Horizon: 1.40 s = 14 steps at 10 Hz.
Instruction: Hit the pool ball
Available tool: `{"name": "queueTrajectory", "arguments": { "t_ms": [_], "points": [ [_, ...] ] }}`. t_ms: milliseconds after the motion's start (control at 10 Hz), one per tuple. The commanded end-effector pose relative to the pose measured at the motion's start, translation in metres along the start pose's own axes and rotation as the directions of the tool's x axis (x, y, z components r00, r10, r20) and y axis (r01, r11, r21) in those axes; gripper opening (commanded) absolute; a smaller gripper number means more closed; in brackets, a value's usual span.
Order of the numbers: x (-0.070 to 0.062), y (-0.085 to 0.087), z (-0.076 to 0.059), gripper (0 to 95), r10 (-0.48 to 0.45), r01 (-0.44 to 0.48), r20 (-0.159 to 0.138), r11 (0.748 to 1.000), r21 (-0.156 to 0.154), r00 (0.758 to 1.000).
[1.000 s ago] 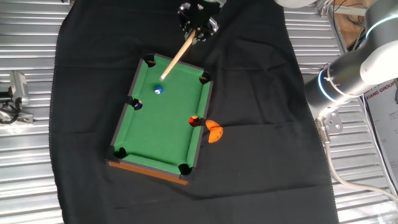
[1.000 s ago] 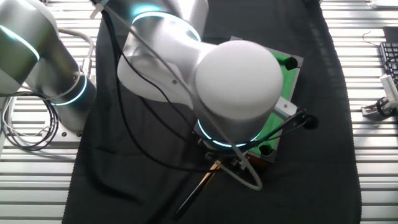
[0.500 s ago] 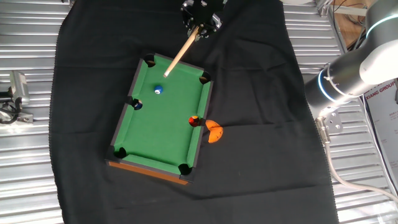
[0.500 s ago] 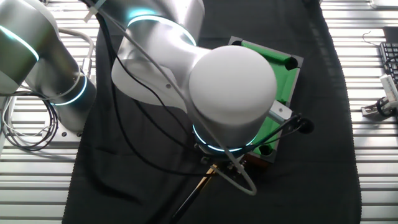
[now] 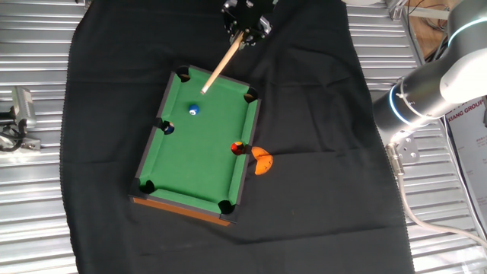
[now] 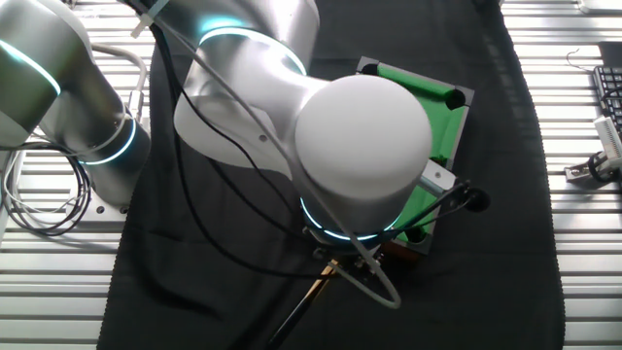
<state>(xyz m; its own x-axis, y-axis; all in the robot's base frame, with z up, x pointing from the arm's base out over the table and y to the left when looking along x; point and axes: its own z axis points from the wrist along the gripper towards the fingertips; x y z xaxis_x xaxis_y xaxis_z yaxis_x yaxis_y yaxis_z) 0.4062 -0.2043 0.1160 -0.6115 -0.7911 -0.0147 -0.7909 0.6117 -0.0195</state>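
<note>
One toy pool table [image 5: 199, 199] sits on a black cloth [image 5: 319, 198], with one orange piece [image 5: 263, 160] on the cloth just beside its right rail. Three balls are on the table: one red-and-black ball [image 5: 237, 148] in the right side pocket, one navy ball [image 5: 168, 129] in the left side pocket, and the one light-blue pool ball [image 5: 194, 111] farther up, near the middle. Beyond it, one wooden cue [image 5: 221, 64] slants down with its tip just short of the pool ball, pinched partway along by the single gripper [image 5: 245, 29].
</note>
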Motion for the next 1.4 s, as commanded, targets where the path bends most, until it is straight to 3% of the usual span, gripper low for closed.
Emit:
{"name": "queueTrajectory", "arguments": {
  "t_ms": [100, 1400],
  "points": [
    [0.0001, -0.0003, 0.0002, 0.0, 0.001, -0.001, -0.018, 1.000, -0.005, 1.000],
    [-0.0018, -0.0027, 0.0011, 0.0, 0.008, -0.011, -0.118, 1.000, -0.020, 0.993]
  ]
}}
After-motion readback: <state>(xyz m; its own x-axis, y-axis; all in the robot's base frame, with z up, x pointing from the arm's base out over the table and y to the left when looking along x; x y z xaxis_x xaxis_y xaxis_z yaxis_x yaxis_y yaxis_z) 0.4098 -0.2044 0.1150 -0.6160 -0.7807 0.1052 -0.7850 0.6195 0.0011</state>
